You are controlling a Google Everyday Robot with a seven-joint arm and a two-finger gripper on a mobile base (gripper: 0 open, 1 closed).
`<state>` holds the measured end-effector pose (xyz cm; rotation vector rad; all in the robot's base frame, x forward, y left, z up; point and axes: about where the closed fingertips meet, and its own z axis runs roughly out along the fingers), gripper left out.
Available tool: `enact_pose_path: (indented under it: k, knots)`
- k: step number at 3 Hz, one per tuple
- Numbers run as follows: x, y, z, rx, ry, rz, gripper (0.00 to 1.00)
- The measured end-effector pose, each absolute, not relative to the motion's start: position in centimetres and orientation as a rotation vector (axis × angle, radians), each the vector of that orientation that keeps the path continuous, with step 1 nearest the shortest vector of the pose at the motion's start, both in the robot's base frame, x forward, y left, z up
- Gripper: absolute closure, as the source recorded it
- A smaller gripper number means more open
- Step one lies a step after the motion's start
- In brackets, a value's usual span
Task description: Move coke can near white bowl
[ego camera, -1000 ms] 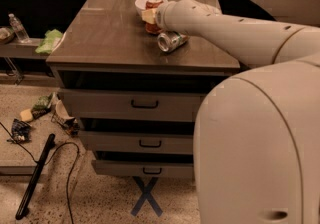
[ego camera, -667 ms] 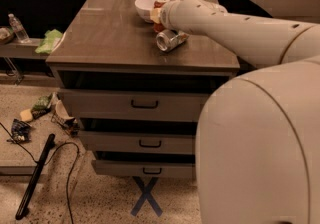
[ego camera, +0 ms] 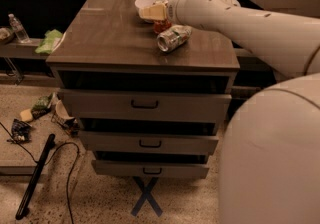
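The coke can [ego camera: 161, 26] is red and stands upright on the dark cabinet top [ego camera: 110, 38], just right of and in front of the white bowl [ego camera: 145, 2]. Only its lower part shows below my gripper [ego camera: 154, 13], which reaches in from the right on the white arm [ego camera: 240, 18] and hangs open over the can's upper part. The gripper also overlaps the bowl's front right rim.
A silver can with green print [ego camera: 174, 38] lies on its side right in front of the coke can. The cabinet has three partly open drawers [ego camera: 145, 104]. A water bottle [ego camera: 19, 28] and a green cloth [ego camera: 49, 41] lie on a shelf at the left. Cables and litter lie on the floor.
The gripper has opened fully and moved a little up, and the coke can stands on the cabinet top beside the bowl. The silver can has not moved.
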<state>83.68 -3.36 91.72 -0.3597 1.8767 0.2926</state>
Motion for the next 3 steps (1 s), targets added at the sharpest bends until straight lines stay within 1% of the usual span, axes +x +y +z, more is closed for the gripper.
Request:
enact_pose_path:
  k: [1,2,3]
  knots:
    - [81.2,-5.0,96.4,-0.42,1.835,0.303,0.0]
    - [73.7,-11.5,102.3,-0.52,1.806,0.221,0.0]
    - [67.4,-18.5,105.1,-0.506,1.834,0.02,0.0]
